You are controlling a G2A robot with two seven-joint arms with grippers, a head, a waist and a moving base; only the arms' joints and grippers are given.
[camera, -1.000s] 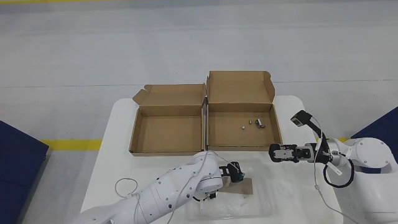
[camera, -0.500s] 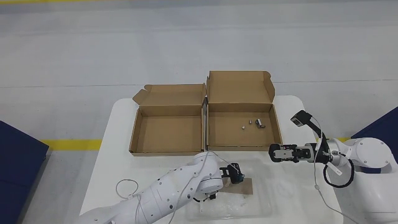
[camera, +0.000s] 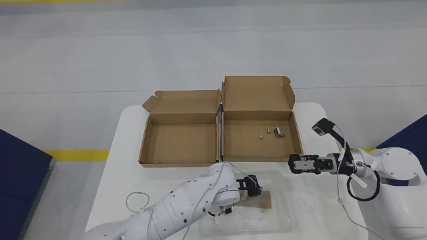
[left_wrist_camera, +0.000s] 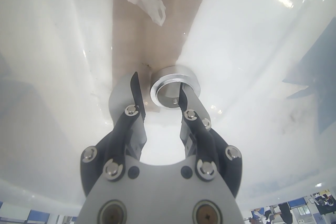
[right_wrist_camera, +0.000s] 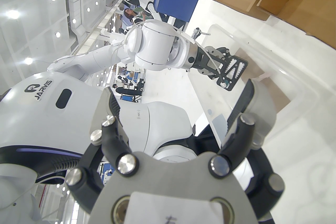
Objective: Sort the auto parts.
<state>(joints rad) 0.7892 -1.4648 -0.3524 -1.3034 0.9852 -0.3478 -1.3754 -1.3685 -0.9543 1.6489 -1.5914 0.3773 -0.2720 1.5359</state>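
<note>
Left hand (left_wrist_camera: pixel 158 84) was spread, straddling the wall of the metal ring (left_wrist_camera: pixel 185 75). Ring prob. heavy, stiff, slick: pinch that wall firmly. Right hand (right_wrist_camera: pixel 178 95) hung spread, empty.

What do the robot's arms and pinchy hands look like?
The left arm and right arm are shiny white, built of rounded sections, with thin white cables looping alongside. The left gripper and right gripper each have a grey metal plate, black link bars joined by round silver pins, and two flat fingers with ridged black pads. The right one's plate carries a white label.
</note>
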